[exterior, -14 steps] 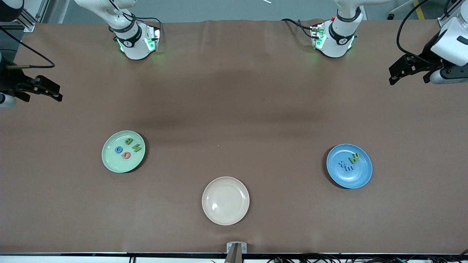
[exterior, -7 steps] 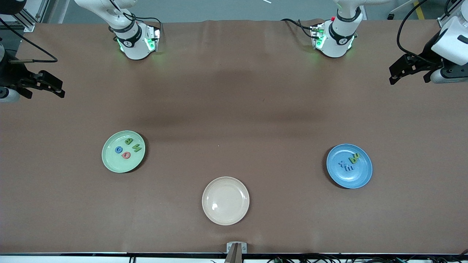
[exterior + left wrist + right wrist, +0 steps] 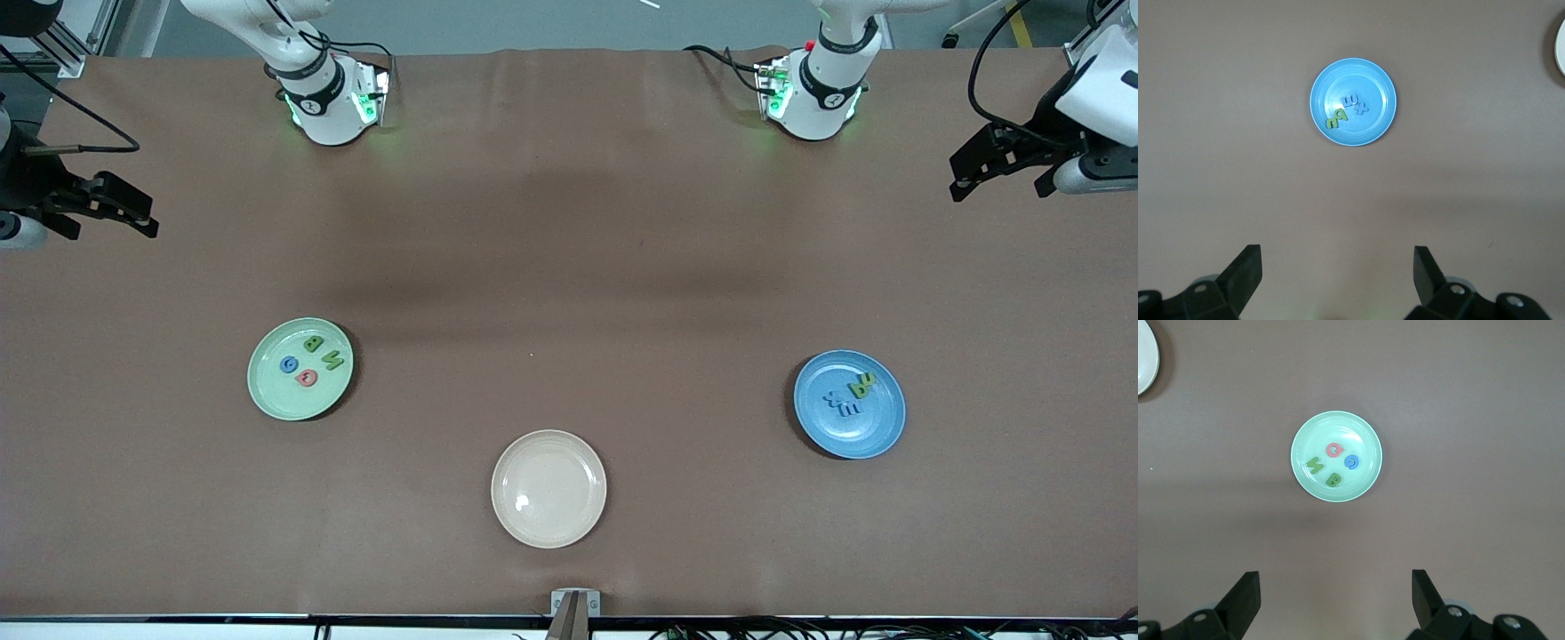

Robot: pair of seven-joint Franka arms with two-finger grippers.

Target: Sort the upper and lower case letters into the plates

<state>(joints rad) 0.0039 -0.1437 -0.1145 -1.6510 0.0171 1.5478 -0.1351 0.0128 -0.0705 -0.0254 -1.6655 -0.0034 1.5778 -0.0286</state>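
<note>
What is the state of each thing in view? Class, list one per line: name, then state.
pale green plate: holds four letters, two green, one blue, one red.
blue plate: holds four letters, two green, two blue.
cream plate: empty, nearest the front camera.
left claw: open, empty, in the air at the left arm's end of the table.
right claw: open, empty, in the air at the right arm's end.

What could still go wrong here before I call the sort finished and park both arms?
1. In the blue plate, the letters lie bunched and touching, so a missorted one could be missed.
2. The green plate holds four loose letters; a bump would scatter them.
3. The left gripper and right gripper, both open, hang over the table's ends, near cables.
</note>
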